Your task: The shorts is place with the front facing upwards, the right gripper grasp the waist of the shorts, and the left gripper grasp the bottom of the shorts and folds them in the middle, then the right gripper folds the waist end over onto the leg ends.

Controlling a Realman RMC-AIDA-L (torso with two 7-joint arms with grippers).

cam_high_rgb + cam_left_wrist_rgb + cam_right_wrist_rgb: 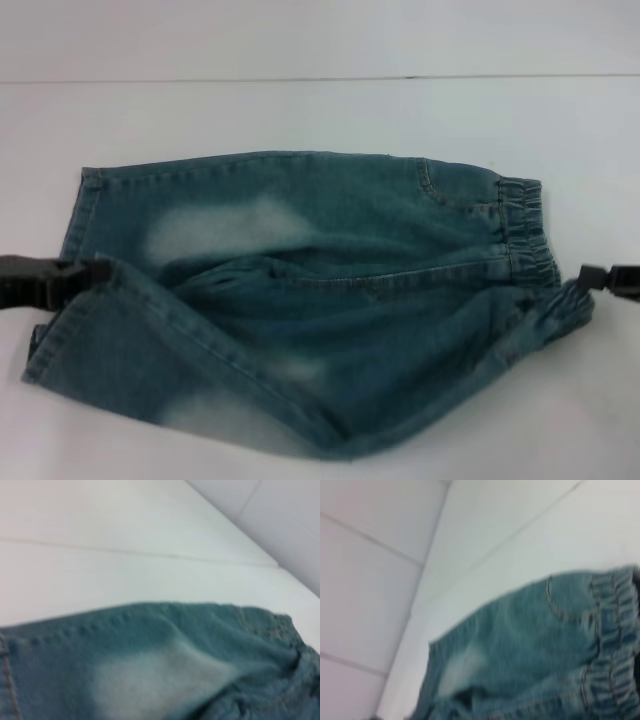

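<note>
shorts [320,300] on table [300,110], lying crosswise | waist [530,235] at right end | leg ends [70,290] at left end | near half lifted and sagging before the flat far half | left gripper [95,272] at left hem edge | right gripper [588,280] at right waist edge
</note>
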